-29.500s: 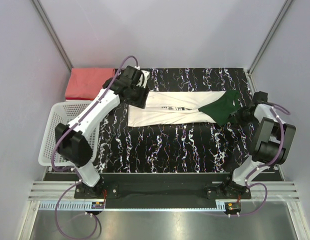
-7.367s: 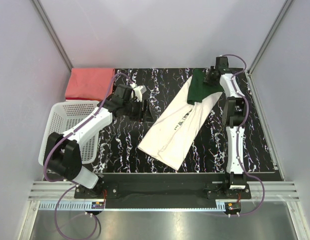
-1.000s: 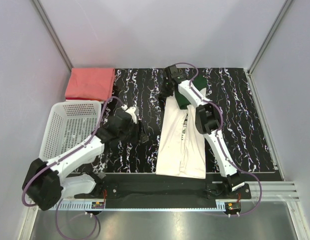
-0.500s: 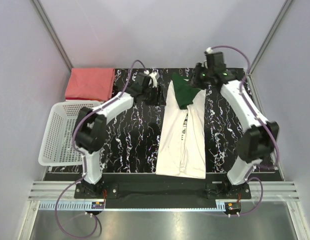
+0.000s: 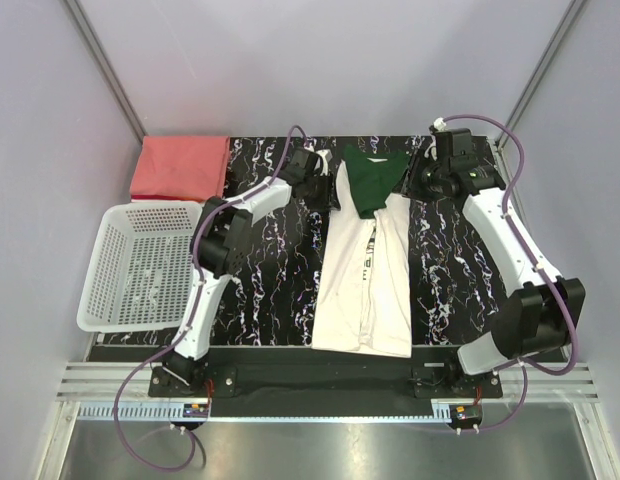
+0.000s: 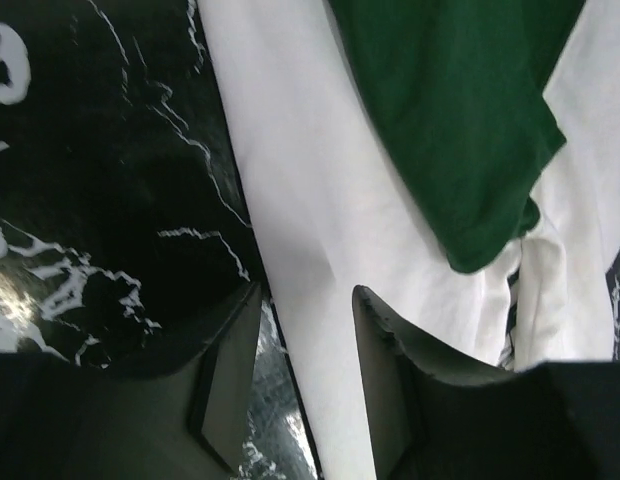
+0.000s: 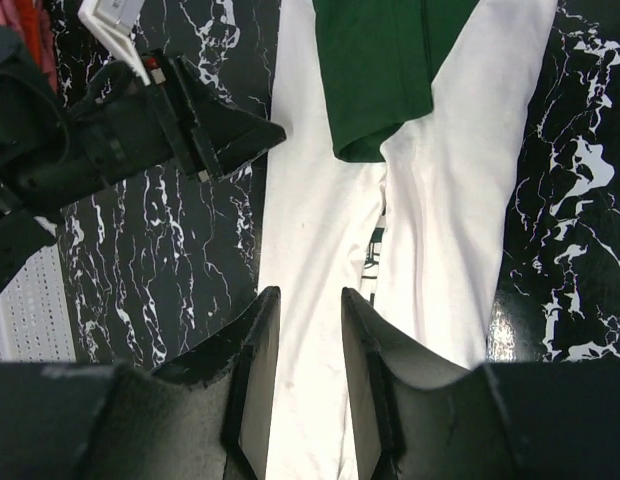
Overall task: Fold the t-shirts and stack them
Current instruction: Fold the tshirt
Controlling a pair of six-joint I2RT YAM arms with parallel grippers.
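Cream-white t-shirt [image 5: 362,300] — dark chest lettering [image 5: 371,249], unreadable

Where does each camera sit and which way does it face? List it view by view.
Top external: above and behind the bases, looking down on the table, cream-white shirt, salmon-red shirt and basket; both arms show.
Left wrist: on the left hand, looking down close at the shirt's left edge; its own fingers show.
Right wrist: on the right hand, looking down from higher; its own fingers and the left hand show.
Shared: both wrist views show the shirt's green part.
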